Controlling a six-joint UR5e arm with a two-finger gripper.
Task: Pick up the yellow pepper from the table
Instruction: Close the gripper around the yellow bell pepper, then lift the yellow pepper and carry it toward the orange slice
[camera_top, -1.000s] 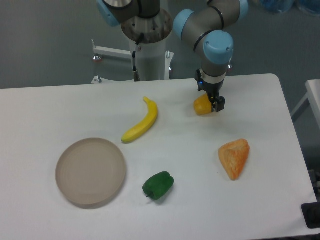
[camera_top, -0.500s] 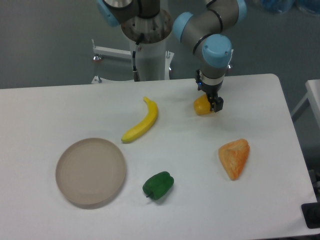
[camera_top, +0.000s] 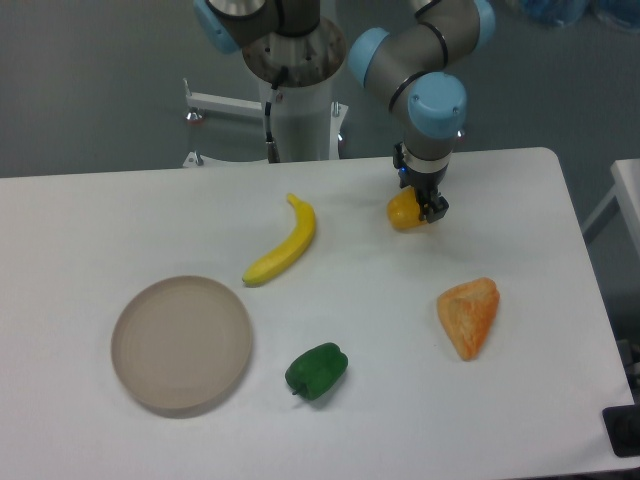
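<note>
The yellow pepper (camera_top: 403, 212) is small, rounded and yellow-orange, at the back right of the white table (camera_top: 120, 210). My gripper (camera_top: 418, 208) points straight down and is shut on the pepper. One dark finger (camera_top: 437, 208) shows at the pepper's right side; the other is hidden behind the pepper. The pepper is at or just above the tabletop; I cannot tell whether it still touches.
A yellow banana (camera_top: 283, 243) lies left of the pepper. An orange wedge-shaped piece (camera_top: 469, 314) lies in front of it to the right. A green pepper (camera_top: 316, 371) sits near the front middle. A round beige plate (camera_top: 181, 344) is at the front left.
The gripper and wrist have shifted very slightly down with the pepper between the fingers. Nothing else has moved.
</note>
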